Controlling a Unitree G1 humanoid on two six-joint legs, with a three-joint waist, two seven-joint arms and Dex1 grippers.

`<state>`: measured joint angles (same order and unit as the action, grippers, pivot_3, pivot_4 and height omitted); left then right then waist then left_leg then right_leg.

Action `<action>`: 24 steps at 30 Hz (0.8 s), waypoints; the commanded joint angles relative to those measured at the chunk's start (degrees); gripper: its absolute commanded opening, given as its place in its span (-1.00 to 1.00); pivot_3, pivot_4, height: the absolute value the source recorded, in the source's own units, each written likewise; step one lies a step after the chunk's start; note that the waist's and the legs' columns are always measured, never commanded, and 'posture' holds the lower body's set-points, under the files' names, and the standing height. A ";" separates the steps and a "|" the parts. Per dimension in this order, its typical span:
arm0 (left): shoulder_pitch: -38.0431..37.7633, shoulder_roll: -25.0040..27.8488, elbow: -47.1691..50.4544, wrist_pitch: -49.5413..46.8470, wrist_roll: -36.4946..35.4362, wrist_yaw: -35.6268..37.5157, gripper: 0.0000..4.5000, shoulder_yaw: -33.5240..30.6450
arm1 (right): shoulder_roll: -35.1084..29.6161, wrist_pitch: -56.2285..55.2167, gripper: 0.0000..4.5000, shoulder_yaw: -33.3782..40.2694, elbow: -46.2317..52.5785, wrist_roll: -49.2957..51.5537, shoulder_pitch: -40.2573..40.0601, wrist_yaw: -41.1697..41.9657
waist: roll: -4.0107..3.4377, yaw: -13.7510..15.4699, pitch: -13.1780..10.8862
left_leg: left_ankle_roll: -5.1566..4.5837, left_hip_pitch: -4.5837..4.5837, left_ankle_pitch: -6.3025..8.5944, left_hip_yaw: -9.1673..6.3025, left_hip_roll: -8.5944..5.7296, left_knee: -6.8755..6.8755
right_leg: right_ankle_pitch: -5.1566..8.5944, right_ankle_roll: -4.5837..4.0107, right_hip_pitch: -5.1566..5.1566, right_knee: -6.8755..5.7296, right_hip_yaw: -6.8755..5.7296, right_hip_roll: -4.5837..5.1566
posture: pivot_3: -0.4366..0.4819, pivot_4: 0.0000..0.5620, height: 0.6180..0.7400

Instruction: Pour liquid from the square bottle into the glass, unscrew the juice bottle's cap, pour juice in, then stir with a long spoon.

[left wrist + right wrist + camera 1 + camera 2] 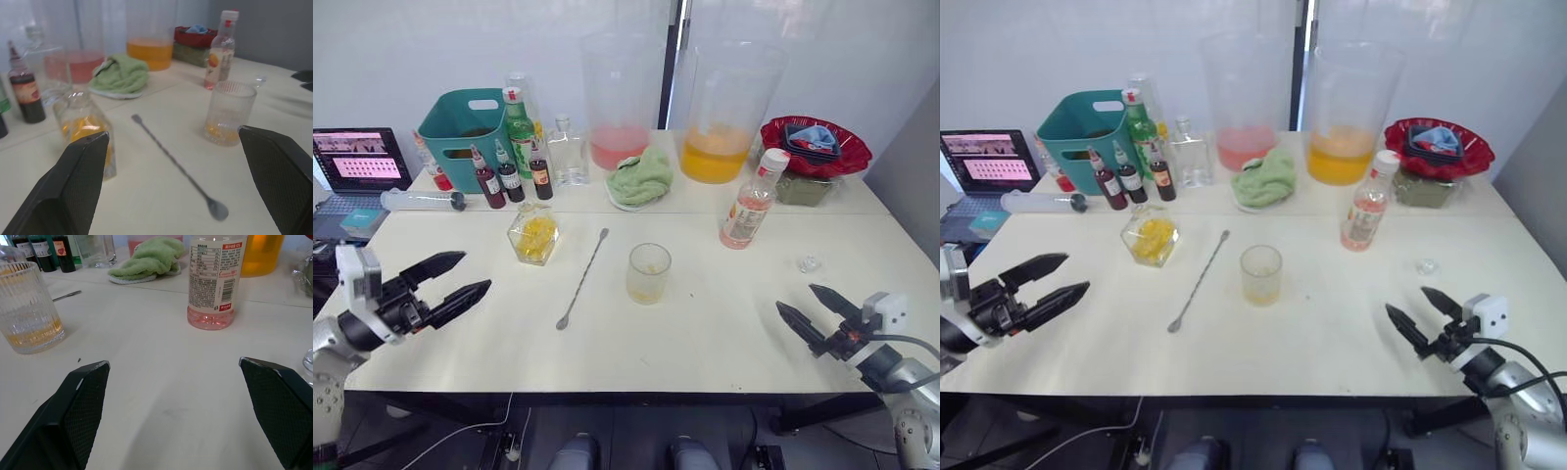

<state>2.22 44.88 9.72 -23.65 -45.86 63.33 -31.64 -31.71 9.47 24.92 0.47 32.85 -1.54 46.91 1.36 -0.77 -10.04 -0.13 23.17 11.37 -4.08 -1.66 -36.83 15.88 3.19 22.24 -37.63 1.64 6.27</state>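
I have both arms low at the near edge of the worktop (724, 343). The left pincer (460, 277) sits released and empty at the near left, and the right pincer (811, 311) is likewise spread and holding nothing at the near right.

The glass (648, 273) stands near the middle of the worktop with a little yellow-orange liquid (34, 337) in its bottom. The square bottle (534, 235) stands upright to its left, a bit farther back, yellow contents inside. I cannot tell whether its stopper is on. So I judge the first pour done.

The long spoon (582, 279) lies flat between bottle and glass, bowl end toward me. The juice bottle (749, 208) stands upright to the far right of the glass, white cap on, pink juice (210, 319) low in it. A small clear object (809, 262) lies on the worktop to the right, near that bottle.

The step in hand looks like the cap. Next I would bring the right pincer forward to clamp the bottle's body and send the left one across to twist the cap, passing clear of the glass.
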 commanded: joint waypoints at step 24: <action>-6.96 -0.45 29.97 -5.92 -11.16 -12.51 0.98 -1.90 | -4.36 -7.20 1.00 -11.25 -55.22 -13.25 59.51 3.70 | -0.18 -0.42 -0.01 | -0.10 0.01 0.08 1.02 0.17 0.07 | -0.01 -0.01 0.13 0.15 0.50 -0.19 | -0.05 -0.47 1.00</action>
<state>-4.06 44.56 37.21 -30.92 -56.34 50.96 -31.49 -35.44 4.96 13.17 -52.20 20.41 55.44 49.57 1.18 -1.19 -10.05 -0.24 23.18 11.46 -3.04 -1.48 -36.76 15.88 3.18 22.39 -37.47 2.17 6.08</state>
